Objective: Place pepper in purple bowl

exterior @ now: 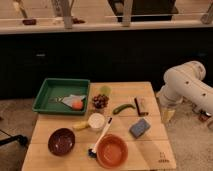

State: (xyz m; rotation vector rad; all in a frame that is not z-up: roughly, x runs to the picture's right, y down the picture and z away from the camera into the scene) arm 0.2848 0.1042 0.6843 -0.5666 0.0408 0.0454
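Note:
The pepper (123, 108), slim, curved and dark green, lies on the wooden table (155, 145) right of centre. The purple bowl (61, 141) stands at the table's front left, with nothing visible inside. My white arm (187, 86) reaches in from the right, beyond the table's right edge. My gripper (166, 116) hangs down beside that edge, well to the right of the pepper and apart from it.
A green tray (46, 98) at the back left holds an orange vegetable (76, 104). Dark grapes (100, 101), a pale green lump (105, 90), a brown bar (141, 106), a blue sponge (139, 128), a white cup (96, 121), a brush (102, 136) and an orange bowl (111, 150) share the table.

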